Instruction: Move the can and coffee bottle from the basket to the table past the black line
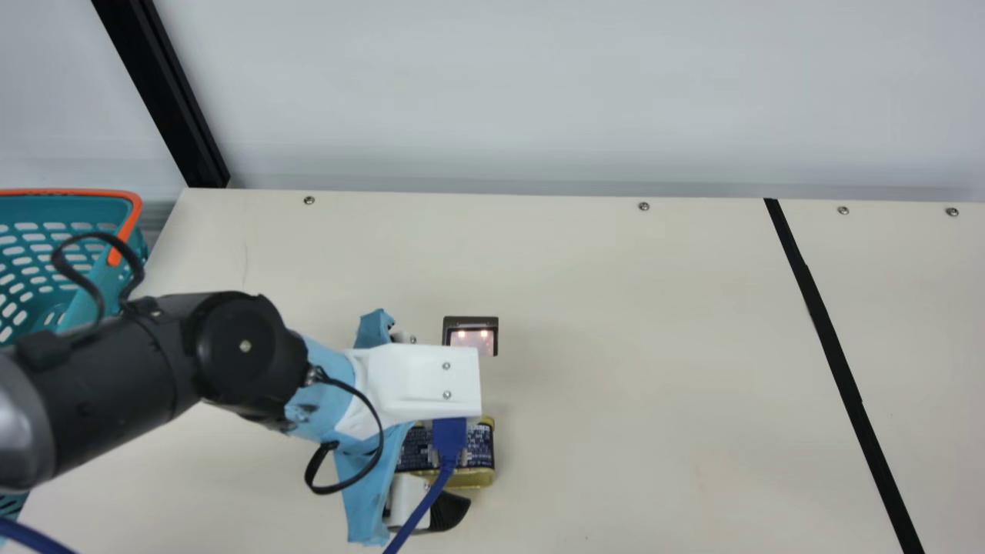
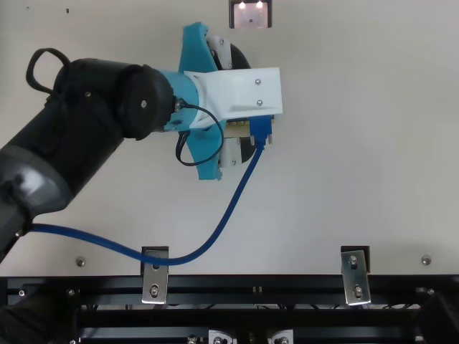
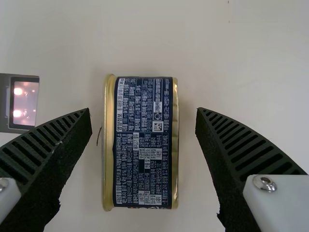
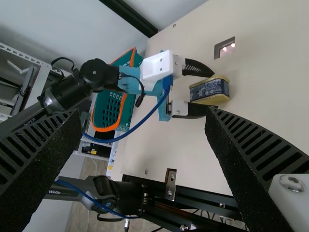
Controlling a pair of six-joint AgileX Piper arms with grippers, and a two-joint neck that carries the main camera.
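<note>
In the top view my left gripper [image 2: 246, 104] is over the can [image 2: 237, 129], one black finger on each side. The can [image 3: 145, 145], dark blue with gold rims, lies on its side on the table; in the left wrist view it is between the fingers of my left gripper [image 3: 144, 113], which is open, with a gap on both sides. In the main view the can [image 1: 481, 446] is partly under the white gripper housing, left of the black line [image 1: 835, 354]. My right gripper [image 4: 144, 115] is open with nothing between its fingers, some way from the can [image 4: 210, 90].
The teal basket [image 1: 100, 285] with an orange rim stands at the table's left edge, beside my left arm. A small dark-framed panel with lights [image 1: 471, 335] is close to the can. Metal brackets [image 2: 155, 276] line the table's near edge.
</note>
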